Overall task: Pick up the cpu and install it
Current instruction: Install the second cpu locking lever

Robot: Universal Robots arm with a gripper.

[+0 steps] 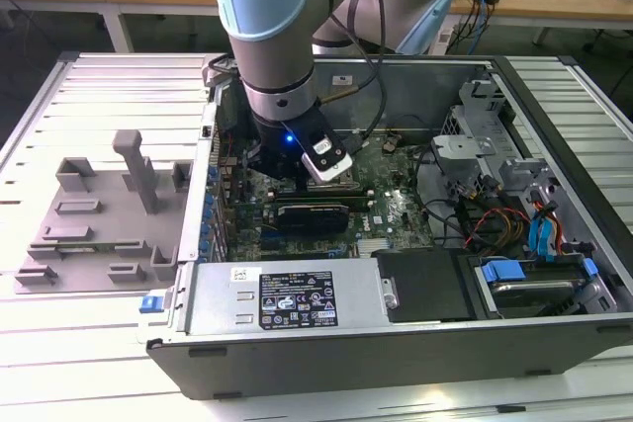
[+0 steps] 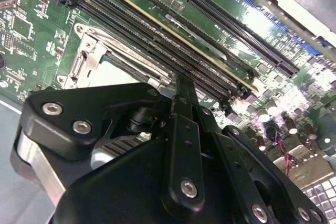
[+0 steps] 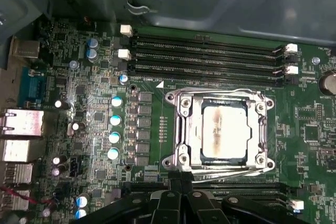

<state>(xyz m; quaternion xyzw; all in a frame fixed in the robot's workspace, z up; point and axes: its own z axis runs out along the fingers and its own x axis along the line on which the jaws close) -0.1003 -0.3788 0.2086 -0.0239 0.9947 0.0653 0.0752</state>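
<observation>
The arm reaches down into an open computer case (image 1: 554, 274) that lies on the slatted metal table (image 1: 89, 343), with the gripper (image 1: 315, 167) low over the green motherboard (image 1: 396, 214) in the exterior view. In the first wrist view the cpu (image 3: 223, 131) sits flat inside the silvery socket frame (image 3: 181, 129), its pale metal top showing a brownish smudge down the middle; the frame surrounds it on all sides and rows of black memory slots (image 3: 205, 56) run just beside the socket. The gripper's black linkage shows in both wrist views, and in the first wrist view it lies just next to the near edge of the socket, apart from the chip. The gripper is shut, and nothing can be seen held in it. In the second wrist view the gripper body (image 2: 157, 171) covers most of the socket, with only a pale corner of the chip visible beyond it. On the exterior view's left, a grey plastic fixture (image 1: 99, 214) stands on the table, right beside the case.
</observation>
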